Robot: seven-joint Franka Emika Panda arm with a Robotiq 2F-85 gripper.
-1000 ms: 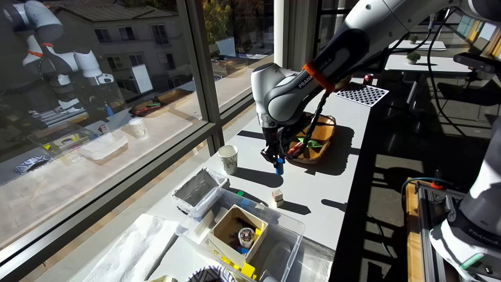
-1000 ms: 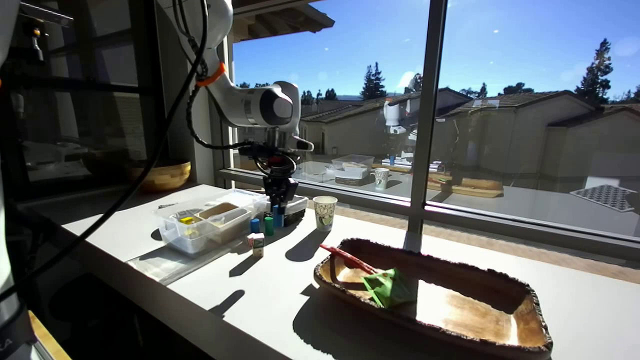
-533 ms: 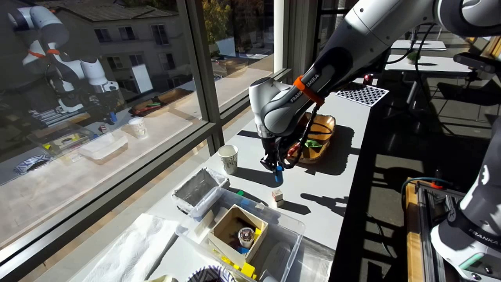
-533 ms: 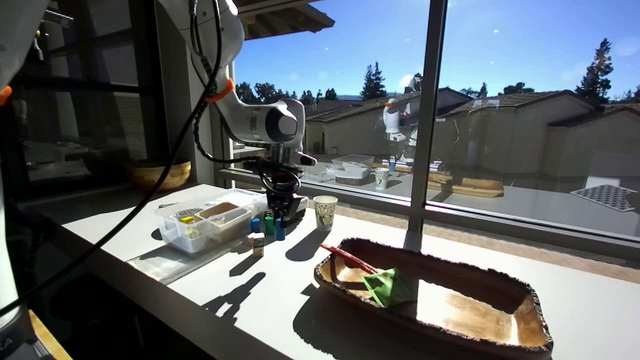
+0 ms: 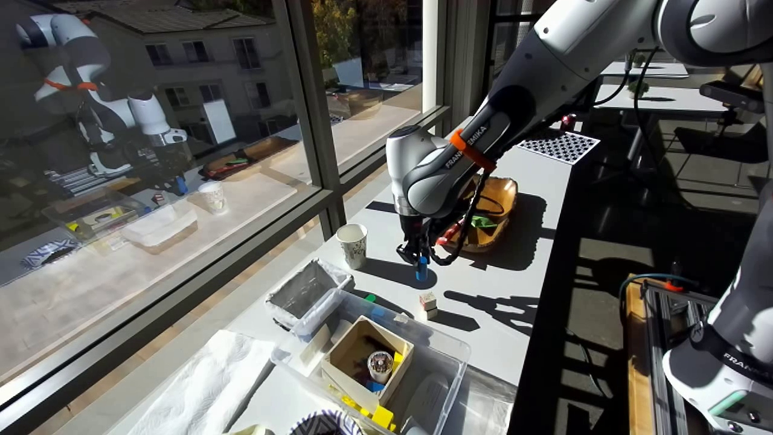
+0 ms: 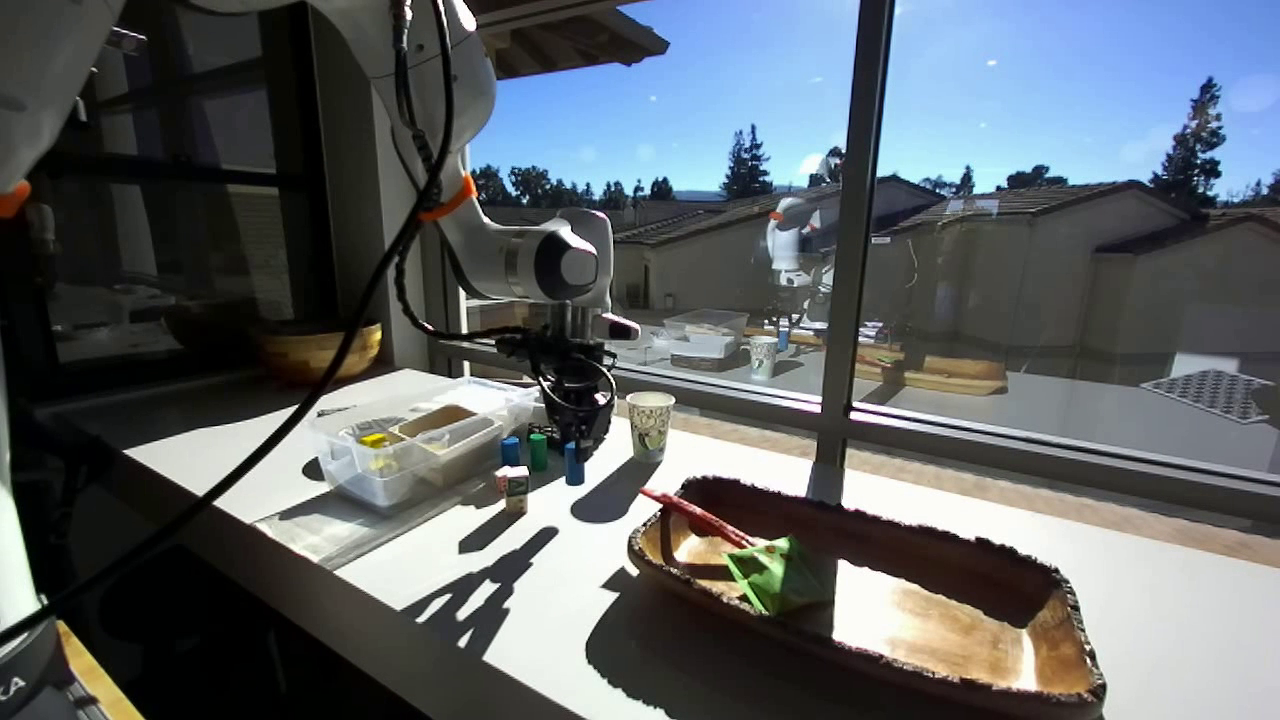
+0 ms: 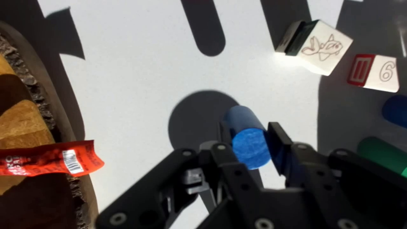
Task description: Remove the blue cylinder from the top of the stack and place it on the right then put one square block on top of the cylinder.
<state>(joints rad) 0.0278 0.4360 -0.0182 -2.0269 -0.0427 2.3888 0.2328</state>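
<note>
Evidently, placement is in hand: your gripper [image 7: 249, 137] pinches the blue cylinder [image 7: 250, 148]. Seat it, release, then fetch a square block [image 7: 325, 48] at wrist-view one o'clock.

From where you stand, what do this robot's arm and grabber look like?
The rounded arm is white and dark grey, with an orange band, EMIKA lettering and a black cable. The gripper is mostly black, with two slim fingers and pale screws.
</note>
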